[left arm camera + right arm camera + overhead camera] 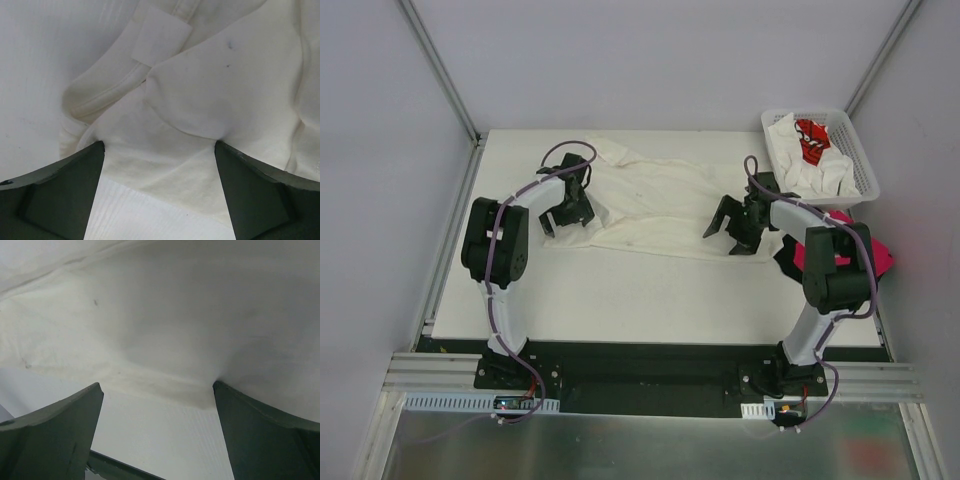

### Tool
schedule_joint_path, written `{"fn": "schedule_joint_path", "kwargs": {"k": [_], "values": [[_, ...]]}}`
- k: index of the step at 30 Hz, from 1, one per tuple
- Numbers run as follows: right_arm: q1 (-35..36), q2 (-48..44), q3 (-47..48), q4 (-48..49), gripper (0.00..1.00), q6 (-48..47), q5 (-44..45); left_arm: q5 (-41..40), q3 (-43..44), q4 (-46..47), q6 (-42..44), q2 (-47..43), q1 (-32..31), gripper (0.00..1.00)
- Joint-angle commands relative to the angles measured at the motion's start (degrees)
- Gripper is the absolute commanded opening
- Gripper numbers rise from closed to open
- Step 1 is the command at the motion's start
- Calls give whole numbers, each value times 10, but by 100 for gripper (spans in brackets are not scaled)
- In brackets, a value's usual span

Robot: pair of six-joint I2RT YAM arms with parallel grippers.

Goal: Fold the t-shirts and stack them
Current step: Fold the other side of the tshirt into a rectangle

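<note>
A cream-white t-shirt [660, 205] lies spread and rumpled across the far half of the table. My left gripper [565, 213] is at its left end, open, with the shirt's edge [210, 90] between its wide-apart fingertips [160, 145]. My right gripper [735, 230] is at the shirt's near right hem, also open. In the right wrist view the hem [175, 315] reaches the gripper [157, 385], and bare table shows between the fingers. More t-shirts, white ones and one with red print [811, 140], lie in the basket. A magenta-pink t-shirt [882, 258] lies behind the right arm.
The white lattice basket [860, 150] stands at the far right corner. The white table top [620, 300] runs to a metal frame rail along its near edge. Grey walls close in the left, back and right sides.
</note>
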Motion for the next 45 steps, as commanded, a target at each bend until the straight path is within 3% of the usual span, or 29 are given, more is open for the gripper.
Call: {"fn": "schedule_joint_path", "kwargs": {"k": [1,10,23,32,39,45], "values": [[-11,-33,0,-63,96,-10,21,-13,7,-12,-12,16,5,91],[-13,-38,22,-105,96,-21,27,-17,37,-11,-6,29,32,91],[-10,-34,-1,-92,96,-16,31,-32,54,-20,14,-7,39,91],[11,-7,72,-94,96,-27,8,-34,43,-20,20,-37,38,91],[14,11,71,1,96,-52,18,-29,43,-19,23,-31,34,91],[14,44,46,-12,96,-41,20,-33,41,-18,27,-33,33,91]]}}
